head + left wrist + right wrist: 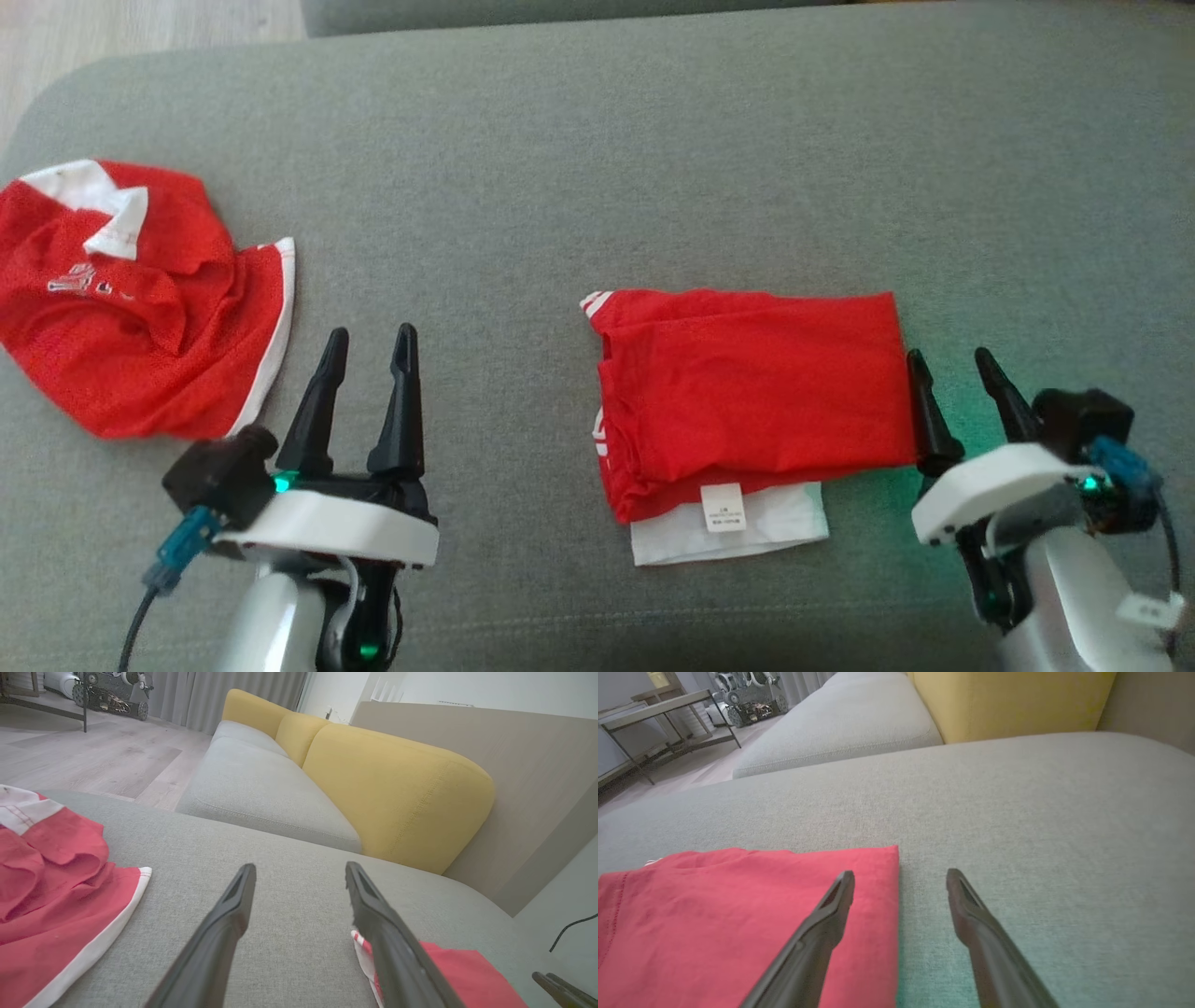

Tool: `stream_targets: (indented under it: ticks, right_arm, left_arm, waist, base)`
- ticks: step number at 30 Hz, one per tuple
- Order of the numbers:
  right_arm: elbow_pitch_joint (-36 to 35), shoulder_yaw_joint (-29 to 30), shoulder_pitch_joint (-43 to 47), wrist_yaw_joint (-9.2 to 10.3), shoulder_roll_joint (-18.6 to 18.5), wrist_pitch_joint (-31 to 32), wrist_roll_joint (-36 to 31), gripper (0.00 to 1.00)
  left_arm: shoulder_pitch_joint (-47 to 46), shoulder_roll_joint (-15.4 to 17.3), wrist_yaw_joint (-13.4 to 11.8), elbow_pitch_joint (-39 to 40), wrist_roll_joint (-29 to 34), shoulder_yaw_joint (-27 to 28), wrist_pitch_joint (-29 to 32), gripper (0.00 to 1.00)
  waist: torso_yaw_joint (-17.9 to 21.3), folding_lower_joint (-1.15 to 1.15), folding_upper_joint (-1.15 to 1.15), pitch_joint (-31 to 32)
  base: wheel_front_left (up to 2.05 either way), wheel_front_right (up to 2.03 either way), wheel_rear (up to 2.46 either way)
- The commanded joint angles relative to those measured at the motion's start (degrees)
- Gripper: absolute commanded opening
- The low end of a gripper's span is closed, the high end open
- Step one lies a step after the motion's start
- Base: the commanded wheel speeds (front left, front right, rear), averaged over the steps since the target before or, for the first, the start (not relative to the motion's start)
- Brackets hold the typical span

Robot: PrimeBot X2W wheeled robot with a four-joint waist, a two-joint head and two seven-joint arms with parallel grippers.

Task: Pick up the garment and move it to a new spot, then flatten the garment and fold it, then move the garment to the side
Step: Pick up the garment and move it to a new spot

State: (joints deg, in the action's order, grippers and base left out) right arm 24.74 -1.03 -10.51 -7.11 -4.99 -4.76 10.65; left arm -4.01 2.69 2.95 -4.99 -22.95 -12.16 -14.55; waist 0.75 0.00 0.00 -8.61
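head view showed the folded garment [747,401] lying on the grey cushion [597,140]; the right claw [948,355] stood released at its right edge, probably to push it aside, the left claw [372,329] released, apart.

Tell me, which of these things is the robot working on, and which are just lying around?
In the job: folded red garment, left gripper, right gripper, both open.
Lying about: crumpled red polo shirt, yellow sofa cushions.
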Motion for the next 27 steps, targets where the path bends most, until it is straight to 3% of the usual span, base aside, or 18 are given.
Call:
stream_targets:
  ticks: [1, 13, 15, 16, 27]
  right_arm:
    - [-0.68, -0.97, -2.76, -0.37, 0.08, 0.56, 1.01, 1.0]
    - [7.17, -4.44, -6.06, -0.37, -0.18, 5.09, 7.74, 1.0]
    - [7.93, -5.87, -6.42, -0.37, -0.77, 5.67, 8.81, 0.14]
    - [8.15, -6.76, -6.65, -0.37, -1.21, 5.76, 9.08, 0.0]
    - [5.26, -10.97, -12.36, -0.37, -7.35, -2.81, 3.62, 0.0]
  left_arm:
    - [-2.77, 0.19, -0.18, 1.73, -0.46, 1.58, -0.45, 1.0]
    - [-4.86, 0.19, -0.1, 1.28, -0.65, 1.33, -0.45, 1.0]
    - [-5.39, 0.19, -0.01, 1.19, -0.5, 1.18, -0.45, 1.0]
    - [-5.65, 0.19, 0.02, 1.19, -0.43, 1.18, -0.45, 1.0]
    - [-6.67, 0.19, -0.18, 1.89, -2.79, 2.1, -0.45, 1.0]
  waist:
    - [-0.49, 0.0, 0.0, -0.63]
    - [-2.38, 0.0, 0.0, -3.08]
    - [-2.53, 0.0, 0.0, -3.21]
    - [-2.54, 0.0, 0.0, -3.23]
    - [-0.58, 0.0, 0.0, -3.69]
  base:
    - [0.0, 0.0, 0.0]
    - [0.0, 0.0, 0.0]
    - [0.0, 0.0, 0.0]
    - [0.0, 0.0, 0.0]
    - [0.0, 0.0, 0.0]
